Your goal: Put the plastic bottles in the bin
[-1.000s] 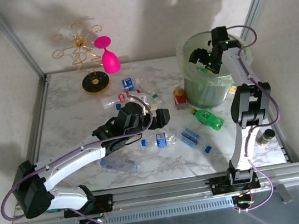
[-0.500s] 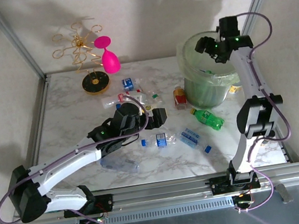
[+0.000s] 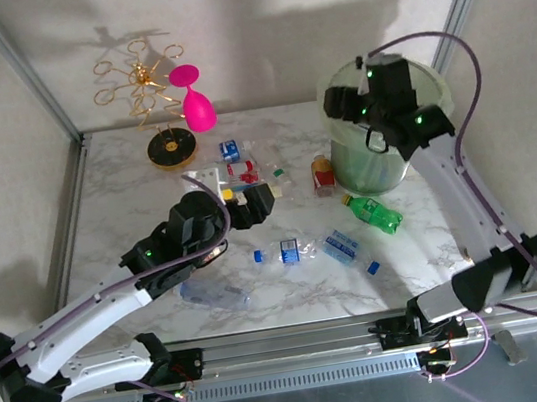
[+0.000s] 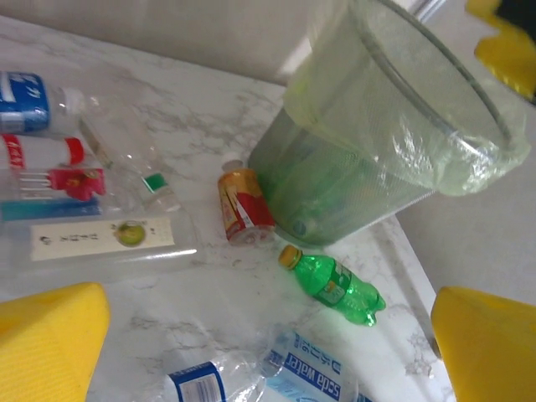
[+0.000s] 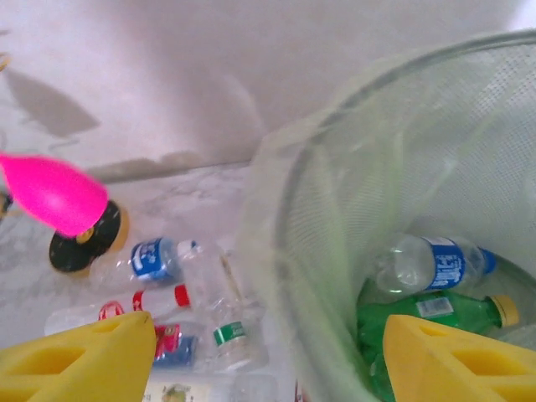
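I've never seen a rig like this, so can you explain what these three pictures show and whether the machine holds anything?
These are two white robot arms bolted at the near edge of a marble table. One picture looks down from above; the other two come from a camera on each wrist, so the yellow shapes at their edges are that arm's own fingertips. Small plastic bottles lie scattered on the table, one green plastic bottle beside the large pale-green bin. A pink wine glass and a gold wire rack stand at the back. The left claw hangs open over the scattered bottles; the right claw is open above the bin, where a clear blue-labelled bottle and another green one already lie. Neither holds anything.
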Controlling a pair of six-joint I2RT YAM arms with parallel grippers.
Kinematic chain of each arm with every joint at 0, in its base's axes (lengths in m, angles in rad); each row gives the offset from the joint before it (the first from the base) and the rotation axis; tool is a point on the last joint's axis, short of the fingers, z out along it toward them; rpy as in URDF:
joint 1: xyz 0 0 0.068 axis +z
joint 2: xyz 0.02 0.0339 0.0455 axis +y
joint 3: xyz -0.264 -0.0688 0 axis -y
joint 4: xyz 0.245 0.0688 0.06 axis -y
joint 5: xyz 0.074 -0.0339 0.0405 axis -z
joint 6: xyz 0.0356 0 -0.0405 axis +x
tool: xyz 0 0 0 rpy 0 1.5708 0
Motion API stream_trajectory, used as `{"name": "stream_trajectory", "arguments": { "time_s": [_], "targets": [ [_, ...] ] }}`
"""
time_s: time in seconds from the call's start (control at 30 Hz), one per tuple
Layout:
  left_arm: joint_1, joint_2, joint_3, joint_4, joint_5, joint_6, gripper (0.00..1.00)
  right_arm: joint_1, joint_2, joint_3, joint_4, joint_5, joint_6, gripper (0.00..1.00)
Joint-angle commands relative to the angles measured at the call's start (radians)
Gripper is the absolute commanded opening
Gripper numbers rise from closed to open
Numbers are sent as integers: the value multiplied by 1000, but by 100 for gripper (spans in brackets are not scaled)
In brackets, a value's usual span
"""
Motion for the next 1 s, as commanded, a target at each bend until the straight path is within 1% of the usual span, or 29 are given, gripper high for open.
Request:
{"name": "stream_trajectory", "arguments": {
  "time_s": [0.0, 0.03, 0.1, 0.23, 0.27, 0.37, 0.4, 0.47, 0.53, 0.67, 0.77, 0.87, 0.97],
  "targets": [
    [20, -65, 26, -89, -101, -52, 99, 95, -121, -105, 114, 100, -107, 75],
    [29, -77, 28, -109, -107, -70, 99, 123, -146, -130, 121, 93, -122, 75],
    [64, -96, 28, -162, -108, -123, 100, 169, -174, -159, 101, 30, -150, 74],
    [153, -99, 22, -261, -84, -221, 100, 238, -167, -188, 27, -76, -204, 73],
    [183, -98, 17, -286, -68, -253, 100, 268, -163, -200, 16, -83, -217, 73],
    [306, -76, 16, -389, 20, -391, 100, 366, -139, -219, -13, -50, -234, 73],
    [338, -64, 22, -437, 31, -435, 99, 395, -125, -221, -21, -42, -239, 73],
    [388, -41, 30, -534, 46, -515, 99, 437, -105, -229, -28, -9, -241, 73],
    [432, -29, 13, -585, 81, -563, 99, 457, -91, -240, -27, 5, -245, 73],
    [505, -35, -66, -635, 109, -612, 98, 466, -83, -283, 3, 35, -253, 73],
    [554, -29, -104, -661, 114, -631, 95, 466, -87, -312, 21, 39, -252, 73],
    [565, -17, -126, -597, 127, -596, 94, 466, -100, -350, 48, 26, -255, 73],
    [565, 42, -90, -542, 108, -503, 93, 466, -103, -373, 60, 29, -253, 74]
  ]
}}
